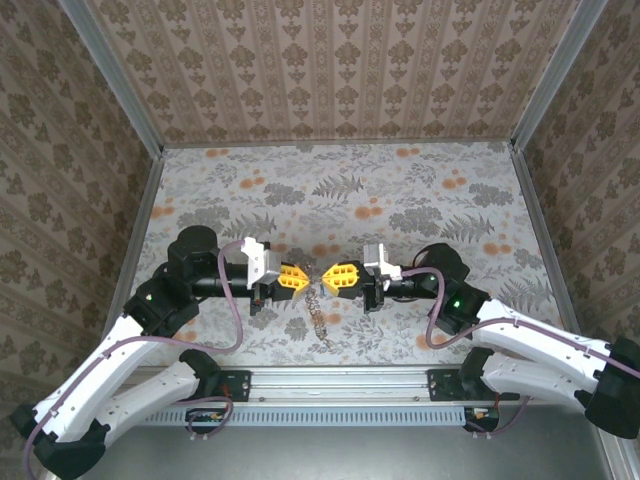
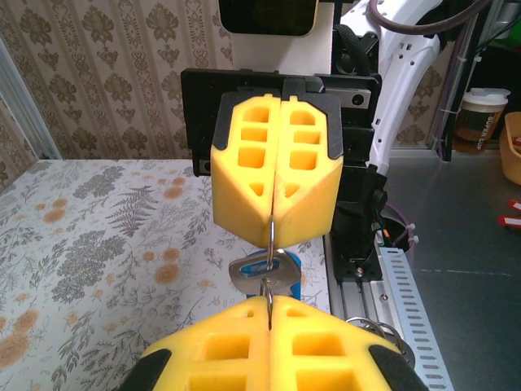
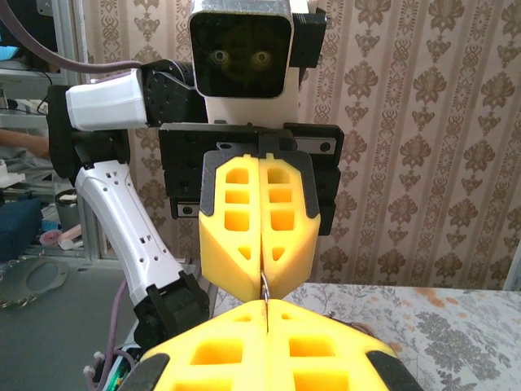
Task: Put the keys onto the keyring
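Silvery wire keyring (image 2: 270, 232), pinched between left tool (image 1: 293, 277) and right tool (image 1: 338, 277), blue-headed keys (image 2: 277, 273) dangling below

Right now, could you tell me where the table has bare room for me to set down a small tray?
The far half of the table is bare, from the back wall to mid-table, both far corners included. It is crowded near the front, where the left gripper and right gripper meet over the keyring.

Keys (image 2: 264, 274) just below keyring (image 2: 270, 231), above table (image 2: 81, 244)
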You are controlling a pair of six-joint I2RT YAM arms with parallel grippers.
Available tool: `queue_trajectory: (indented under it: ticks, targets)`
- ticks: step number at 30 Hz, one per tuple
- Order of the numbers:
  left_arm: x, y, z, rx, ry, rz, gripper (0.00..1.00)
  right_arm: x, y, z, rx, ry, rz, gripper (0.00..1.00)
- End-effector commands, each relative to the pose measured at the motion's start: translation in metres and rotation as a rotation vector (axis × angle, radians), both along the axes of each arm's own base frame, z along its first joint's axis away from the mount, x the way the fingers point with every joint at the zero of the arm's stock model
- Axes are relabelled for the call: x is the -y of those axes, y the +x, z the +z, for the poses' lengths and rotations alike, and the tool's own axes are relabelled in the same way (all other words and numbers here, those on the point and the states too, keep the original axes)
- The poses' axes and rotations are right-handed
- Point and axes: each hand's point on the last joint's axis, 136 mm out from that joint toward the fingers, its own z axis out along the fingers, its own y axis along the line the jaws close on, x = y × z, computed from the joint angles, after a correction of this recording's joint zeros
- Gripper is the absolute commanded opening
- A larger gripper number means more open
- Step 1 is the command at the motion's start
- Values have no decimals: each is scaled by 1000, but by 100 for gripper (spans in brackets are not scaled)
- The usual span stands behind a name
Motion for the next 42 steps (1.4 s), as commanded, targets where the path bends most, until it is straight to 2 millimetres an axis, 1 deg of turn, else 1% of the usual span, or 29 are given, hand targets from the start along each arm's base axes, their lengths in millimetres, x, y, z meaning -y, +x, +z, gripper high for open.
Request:
queue_trajectory:
  ticks: [1, 19, 34, 42]
  targets:
    - [-1, -6, 14, 25, -44, -30, 0, 1, -8, 0, 14, 0, 25, 0]
    - [-2, -7, 14, 25, -45, -32, 0, -7, -3, -4, 8, -10, 34, 0]
    - [-2, -7, 14, 25, -46, -31, 0, -9, -3, -5, 11, -13, 41, 0]
    - [-2, -6, 14, 24, -44, -26, 0, -10, -6, -2, 26, -11, 61, 0]
